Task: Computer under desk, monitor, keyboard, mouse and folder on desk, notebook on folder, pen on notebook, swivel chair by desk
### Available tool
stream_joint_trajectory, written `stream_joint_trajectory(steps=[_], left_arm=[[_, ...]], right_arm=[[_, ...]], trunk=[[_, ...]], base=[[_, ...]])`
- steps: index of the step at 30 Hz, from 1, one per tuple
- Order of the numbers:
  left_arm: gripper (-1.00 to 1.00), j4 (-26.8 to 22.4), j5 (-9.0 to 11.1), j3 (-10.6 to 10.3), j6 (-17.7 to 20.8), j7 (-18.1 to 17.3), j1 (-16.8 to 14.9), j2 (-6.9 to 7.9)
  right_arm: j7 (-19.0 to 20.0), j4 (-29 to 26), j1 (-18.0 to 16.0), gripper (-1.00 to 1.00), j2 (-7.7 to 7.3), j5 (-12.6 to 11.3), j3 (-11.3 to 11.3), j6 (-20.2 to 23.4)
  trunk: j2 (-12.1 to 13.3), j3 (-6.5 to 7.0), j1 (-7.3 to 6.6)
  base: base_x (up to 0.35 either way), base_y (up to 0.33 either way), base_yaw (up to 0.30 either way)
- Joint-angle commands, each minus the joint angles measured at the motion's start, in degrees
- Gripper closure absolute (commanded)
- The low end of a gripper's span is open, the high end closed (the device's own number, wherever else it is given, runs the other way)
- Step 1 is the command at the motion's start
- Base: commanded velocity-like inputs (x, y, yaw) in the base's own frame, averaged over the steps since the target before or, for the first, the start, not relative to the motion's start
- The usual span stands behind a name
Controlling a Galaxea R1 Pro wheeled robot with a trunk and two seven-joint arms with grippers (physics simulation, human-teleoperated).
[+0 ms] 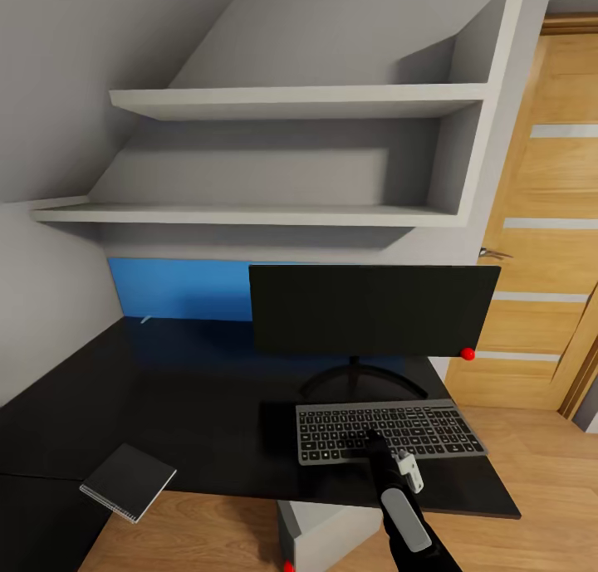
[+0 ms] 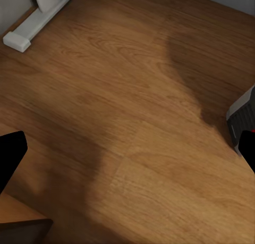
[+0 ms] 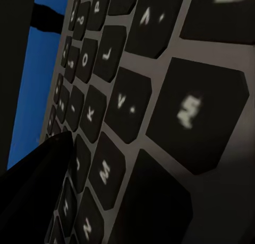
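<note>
**On the desk: my right gripper down at the keyboard**

At the near desk [image 1: 208,422] edge, my right gripper [image 1: 375,437] presses against the keyboard [image 1: 386,429], just before the monitor [image 1: 374,309]. I'd lift away straight, without dragging it. How far its fingers part, I cannot tell. Left gripper [image 2: 127,154] open over floor, holding nothing
</note>
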Motion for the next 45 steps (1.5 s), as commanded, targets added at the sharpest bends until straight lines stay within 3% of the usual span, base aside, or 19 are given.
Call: stream_joint_trajectory(steps=[1,14,45], left_arm=[[-1.0,0.1,0.6,-0.4,-0.2,-0.3,0.0,0.01],[-1.0,0.0,0.6,-0.4,-0.2,-0.3,0.0,0.01],[-1.0,0.0,0.6,-0.4,-0.2,-0.3,0.0,0.01]], right_arm=[[0.1,0.0,0.0,1.0,0.04,-0.6,-0.1,-0.1],[0.1,0.0,0.0,1.0,0.04,-0.6,-0.1,-0.1],[-1.6,0.1,0.0,1.0,0.04,-0.5,-0.1,-0.1]], trunk=[[0.0,-0.1,0.0],[0.0,-0.74,0.0],[0.0,-0.77,0.0]], base=[[0.0,0.0,-0.055],[0.0,0.0,-0.131],[0.041,0.062,-0.002]])
